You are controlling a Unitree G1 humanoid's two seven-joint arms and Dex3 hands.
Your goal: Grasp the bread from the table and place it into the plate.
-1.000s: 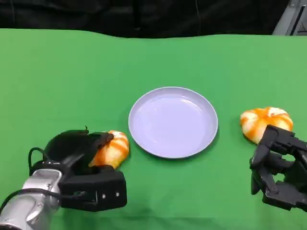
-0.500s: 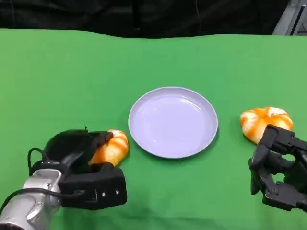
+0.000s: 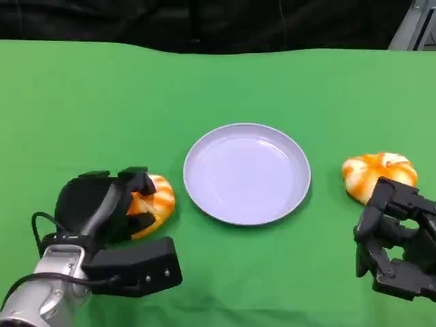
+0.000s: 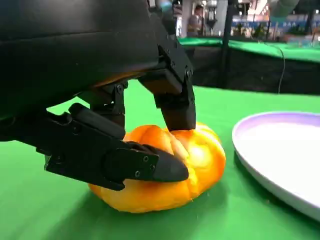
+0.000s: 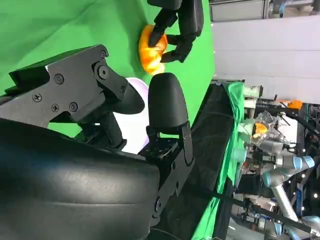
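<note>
Gripping the bread (image 3: 155, 203) with the left hand (image 3: 116, 204): black fingers (image 4: 175, 100) come down over the top of the bun and the thumb wraps along its near side, silver forearm entering from the lower left of the head view. In the left wrist view the bun sits on the green counter (image 3: 218, 88), underside apparently touching the cloth, just beside the plate (image 3: 246, 173) on its left. Right hand (image 3: 395, 235) is held up on the plate's right side, well apart from it, fingers curled in on themselves with nothing in them; it's just in front of a second bun (image 3: 378, 172) and I can't tell if they touch. The right wrist view looks across the plate to the left hand on its bun. Materials: bread is a round, squat, glossy roll, orange with paler cream lobes, pumpkin-like segments radiating from the top centre. Plate is smooth, round, shallow, pale lavender with a raised rim, slightly glossy. Counter cover is flat green fabric, dark backdrop (image 3: 204, 20) behind its far edge. Hands are hard black plastic with visible screws; a black cable (image 3: 41, 225) loops at the left wrist. Orientation: bun has no clear long axis, roughly circular from above, domed side up, flat side down; slightly wider than tall in the wrist view. A person (image 4: 192, 22) and other green tables are visible far behind in the left wrist view.
</note>
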